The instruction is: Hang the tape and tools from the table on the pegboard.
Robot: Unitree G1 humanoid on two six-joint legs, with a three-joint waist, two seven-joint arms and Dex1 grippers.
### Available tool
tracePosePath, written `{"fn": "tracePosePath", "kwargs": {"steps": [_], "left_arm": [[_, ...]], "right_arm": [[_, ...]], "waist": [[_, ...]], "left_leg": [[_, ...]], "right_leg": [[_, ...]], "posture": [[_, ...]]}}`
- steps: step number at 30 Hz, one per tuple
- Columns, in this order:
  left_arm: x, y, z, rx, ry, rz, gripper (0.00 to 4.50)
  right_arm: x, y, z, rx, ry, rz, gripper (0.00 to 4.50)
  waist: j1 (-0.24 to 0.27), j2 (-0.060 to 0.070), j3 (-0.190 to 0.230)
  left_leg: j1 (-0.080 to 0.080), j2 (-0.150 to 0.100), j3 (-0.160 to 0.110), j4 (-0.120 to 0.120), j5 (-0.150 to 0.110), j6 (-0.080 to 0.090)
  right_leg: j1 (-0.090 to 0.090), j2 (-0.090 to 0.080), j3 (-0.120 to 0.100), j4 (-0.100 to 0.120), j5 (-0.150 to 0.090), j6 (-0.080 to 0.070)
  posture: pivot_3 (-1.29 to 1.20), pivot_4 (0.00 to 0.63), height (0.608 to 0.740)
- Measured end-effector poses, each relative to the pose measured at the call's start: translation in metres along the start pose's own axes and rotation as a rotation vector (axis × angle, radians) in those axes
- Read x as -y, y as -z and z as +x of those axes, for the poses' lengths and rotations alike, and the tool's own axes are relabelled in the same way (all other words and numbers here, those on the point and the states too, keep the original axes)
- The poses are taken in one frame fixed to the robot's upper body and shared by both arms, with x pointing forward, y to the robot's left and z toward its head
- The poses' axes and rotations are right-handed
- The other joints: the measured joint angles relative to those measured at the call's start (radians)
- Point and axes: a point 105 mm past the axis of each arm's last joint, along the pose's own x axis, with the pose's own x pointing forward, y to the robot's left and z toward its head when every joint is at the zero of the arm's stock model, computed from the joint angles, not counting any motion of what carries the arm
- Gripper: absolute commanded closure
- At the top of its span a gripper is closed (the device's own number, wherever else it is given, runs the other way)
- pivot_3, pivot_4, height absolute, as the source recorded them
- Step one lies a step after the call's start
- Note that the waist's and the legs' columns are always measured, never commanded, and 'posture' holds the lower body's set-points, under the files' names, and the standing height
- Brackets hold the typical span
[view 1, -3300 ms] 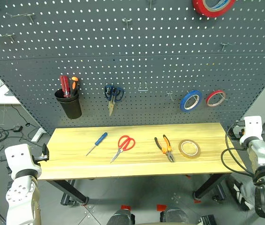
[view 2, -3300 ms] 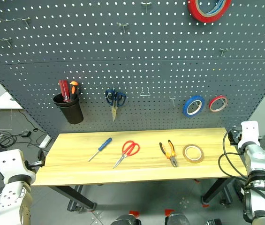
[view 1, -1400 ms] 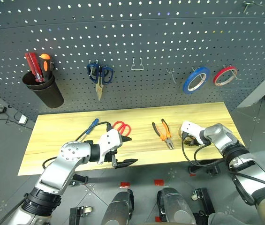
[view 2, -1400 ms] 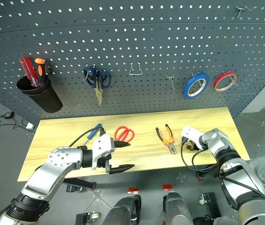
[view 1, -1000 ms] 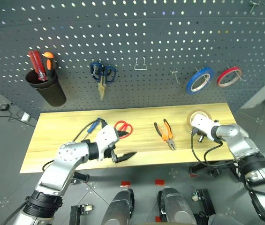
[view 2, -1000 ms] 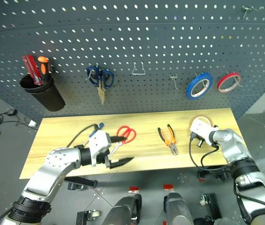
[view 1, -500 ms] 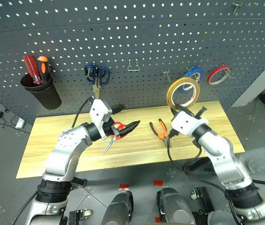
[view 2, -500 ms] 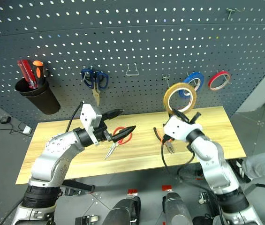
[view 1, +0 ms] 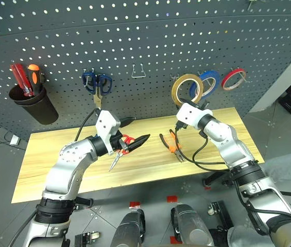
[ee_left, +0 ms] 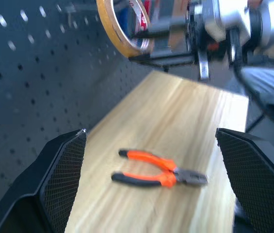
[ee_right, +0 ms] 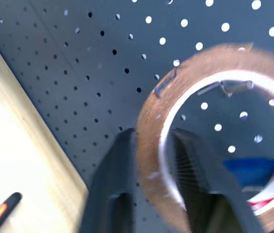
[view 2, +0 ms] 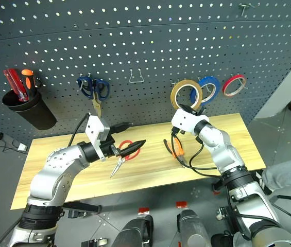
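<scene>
The right hand (view 2: 191,109) holds the tape (view 2: 186,94) up against the pegboard (view 2: 150,46), its fingers pinching the ring's bottom edge. The left hand (view 2: 130,138) is wide open and holds nothing, above the red scissors (view 2: 122,151) on the worktop (view 2: 86,173). The pliers (view 2: 175,148) lie there too

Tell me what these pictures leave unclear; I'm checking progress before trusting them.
- Tape: right wrist view blurred; whether it sits on a pegboard hook is unclear.
- Right gripper: grip unclear in blur.
- Blue screwdriver: hidden behind left gripper arm.
- Red scissors: partly covered.
</scene>
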Motion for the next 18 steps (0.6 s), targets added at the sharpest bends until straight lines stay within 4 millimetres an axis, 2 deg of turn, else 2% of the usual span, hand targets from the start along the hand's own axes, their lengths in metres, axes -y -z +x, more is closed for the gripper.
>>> {"fn": "tracePosePath", "kwargs": {"steps": [6,11,15,18], "left_arm": [[0.001,0.03,-0.027,-0.13,-0.019,0.005,0.0],[0.005,0.058,-0.066,-0.298,-0.003,0.024,0.0],[0.011,0.071,-0.09,-0.423,0.042,0.128,0.0],[0.017,0.079,-0.098,-0.461,0.059,0.147,0.0]], "right_arm": [[-0.03,0.001,-0.026,-0.049,-0.074,0.115,0.03],[-0.065,0.012,-0.041,-0.274,-0.129,0.508,0.03],[-0.082,0.012,-0.032,-0.46,-0.147,0.825,0.03],[-0.083,0.013,-0.022,-0.574,-0.136,0.892,0.03]], "waist": [[0.002,0.0,0.0],[0.005,0.001,0.001],[0.008,0.001,0.005],[0.017,0.002,0.012]], "left_leg": [[0.0,0.001,0.0,0.0,-0.001,0.001],[0.001,0.002,-0.001,-0.001,-0.003,0.004],[0.001,0.003,-0.001,-0.001,-0.003,0.003],[0.002,0.003,-0.001,-0.001,-0.003,0.004]], "right_leg": [[-0.001,0.0,0.0,0.001,0.001,-0.002],[-0.002,0.001,0.001,0.001,0.003,-0.005],[-0.003,0.001,0.001,0.0,0.005,-0.01],[-0.004,0.001,0.001,0.0,0.006,-0.01]], "posture": [[-0.22,0.217,0.74],[-0.18,0.251,0.74],[-0.15,0.293,0.74],[-0.14,0.316,0.74]]}}
